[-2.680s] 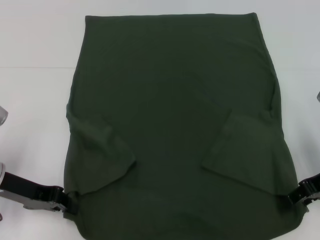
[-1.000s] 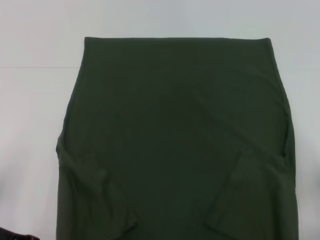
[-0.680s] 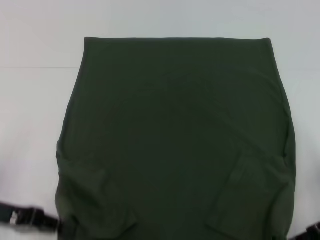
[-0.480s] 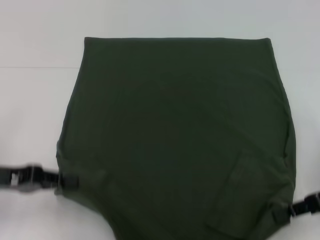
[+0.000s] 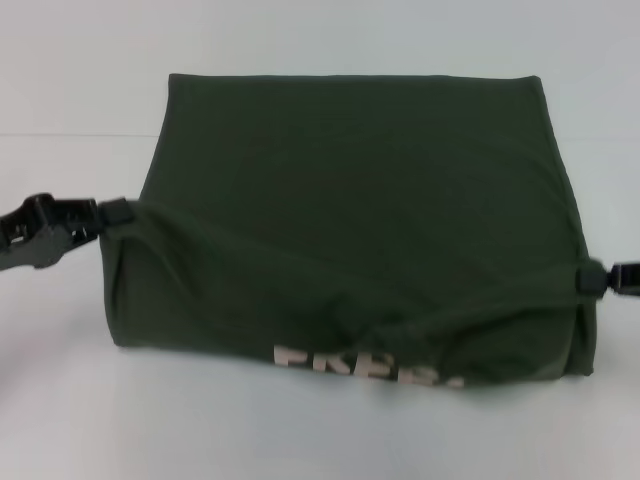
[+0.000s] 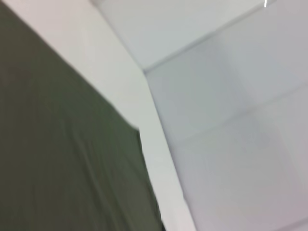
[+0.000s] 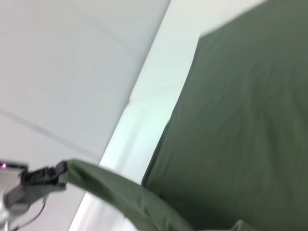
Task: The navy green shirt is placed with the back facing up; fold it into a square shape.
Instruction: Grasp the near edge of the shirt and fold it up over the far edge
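The dark olive-green shirt [image 5: 350, 170] lies on the white table [image 5: 60, 400], its near part lifted and doubled over toward the far hem. Pale lettering [image 5: 368, 369] shows on the turned-up underside along the near fold. My left gripper [image 5: 114, 212] is shut on the shirt's left edge and holds it up. My right gripper [image 5: 591, 278] is shut on the right edge, at about the same height. The left wrist view shows shirt cloth [image 6: 57, 159]. The right wrist view shows the flat shirt [image 7: 240, 120] and, farther off, the left gripper [image 7: 60, 171] holding the raised edge.
Bare white table lies on both sides and in front of the shirt. A seam line [image 5: 70, 135] crosses the surface at the far left. The table's edge [image 6: 159, 159] shows in the left wrist view.
Both grippers have risen and moved away from me, carrying the shirt's near corners. The near part has folded over and the pale lettering on the underside has come into view.
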Available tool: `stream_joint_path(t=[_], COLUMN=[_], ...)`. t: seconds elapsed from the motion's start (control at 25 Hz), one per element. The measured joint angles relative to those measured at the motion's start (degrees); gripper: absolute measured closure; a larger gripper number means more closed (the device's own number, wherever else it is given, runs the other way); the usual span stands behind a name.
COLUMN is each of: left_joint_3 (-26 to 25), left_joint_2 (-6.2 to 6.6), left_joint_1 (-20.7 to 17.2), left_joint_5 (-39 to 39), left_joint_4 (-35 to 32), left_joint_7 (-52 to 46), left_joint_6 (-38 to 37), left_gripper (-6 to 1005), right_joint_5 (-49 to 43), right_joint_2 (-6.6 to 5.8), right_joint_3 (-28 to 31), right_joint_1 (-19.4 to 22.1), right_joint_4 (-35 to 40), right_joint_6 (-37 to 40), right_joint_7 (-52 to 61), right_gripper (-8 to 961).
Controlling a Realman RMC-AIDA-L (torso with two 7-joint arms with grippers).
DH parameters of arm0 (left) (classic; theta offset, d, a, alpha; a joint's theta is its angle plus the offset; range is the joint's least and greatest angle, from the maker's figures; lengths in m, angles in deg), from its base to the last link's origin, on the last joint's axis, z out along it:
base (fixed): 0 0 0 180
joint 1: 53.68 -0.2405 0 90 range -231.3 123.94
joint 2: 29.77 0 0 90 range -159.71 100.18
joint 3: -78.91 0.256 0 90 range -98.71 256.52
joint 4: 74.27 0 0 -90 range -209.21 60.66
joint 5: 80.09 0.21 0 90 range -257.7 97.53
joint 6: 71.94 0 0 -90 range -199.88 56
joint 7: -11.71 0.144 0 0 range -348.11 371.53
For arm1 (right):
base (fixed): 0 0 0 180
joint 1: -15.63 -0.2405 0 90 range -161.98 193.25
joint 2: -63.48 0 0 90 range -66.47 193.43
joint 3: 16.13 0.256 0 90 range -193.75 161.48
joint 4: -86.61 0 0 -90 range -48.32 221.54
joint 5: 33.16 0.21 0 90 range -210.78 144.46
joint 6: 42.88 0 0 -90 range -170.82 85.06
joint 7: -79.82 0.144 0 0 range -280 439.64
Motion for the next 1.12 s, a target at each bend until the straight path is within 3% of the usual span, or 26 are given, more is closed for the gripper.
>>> stream_joint_path(t=[0.08, 0.12, 0.48, 0.68, 1.12], left_joint_3=[0.00, 0.02, 0.41, 0.58, 0.74], left_joint_2=[-0.15, -0.82, -4.14, -4.51, -4.94], left_joint_1=[0.05, 0.28, 1.91, 3.40, 5.59], left_joint_5=[-0.91, -2.86, -6.65, -7.27, -7.48], left_joint_4=[0.71, 1.70, 2.55, 4.47, 5.00], left_joint_7=[0.44, 1.11, 3.50, 5.82, 8.38], left_joint_6=[1.25, 4.64, 15.65, 19.79, 23.91], left_gripper=[962, 962, 962, 963, 963], right_joint_5=[1.63, 2.70, 6.34, 6.55, 7.03], right_joint_2=[-0.19, -0.16, 1.82, 3.22, 3.72], right_joint_3=[0.10, 0.16, 0.28, 0.10, -0.55], right_joint_1=[0.19, 0.40, 1.17, 0.32, -3.40], right_joint_4=[-1.08, -1.44, -2.96, -3.63, -3.71], right_joint_6=[-2.49, -3.74, -16.19, -25.10, -32.66], right_joint_7=[-0.82, -1.32, -5.72, -7.59, -11.03], right_gripper=[888, 888, 889, 889, 889])
